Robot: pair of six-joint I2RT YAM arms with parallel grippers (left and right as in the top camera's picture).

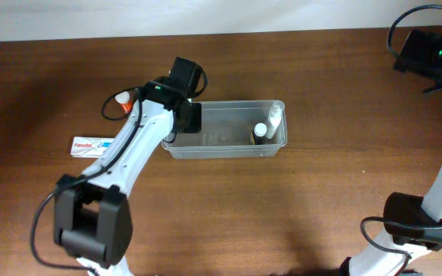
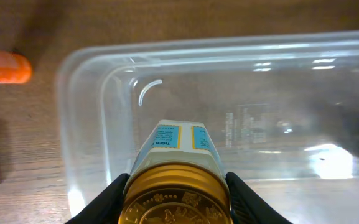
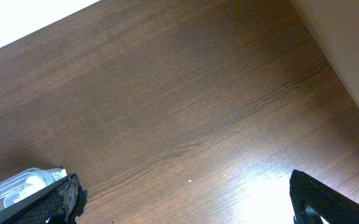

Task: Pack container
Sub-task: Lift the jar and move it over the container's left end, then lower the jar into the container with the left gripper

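Pinching a gold-lidded jar [image 2: 174, 142] in the left claw [image 2: 177, 202], with the container [image 2: 229, 45] just ahead and below, and gaping wide at the right claw [image 3: 186, 202], desk [image 3: 167, 93] beneath

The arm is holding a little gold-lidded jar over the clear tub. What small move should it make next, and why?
Probably lower the jar straight down until it rests on the tub's floor. The left claw grips it at its gold lid, above the bare left end of the tub. The bottles sit at the other end, so nothing seems in the way. Whether it already touches, I cannot tell.
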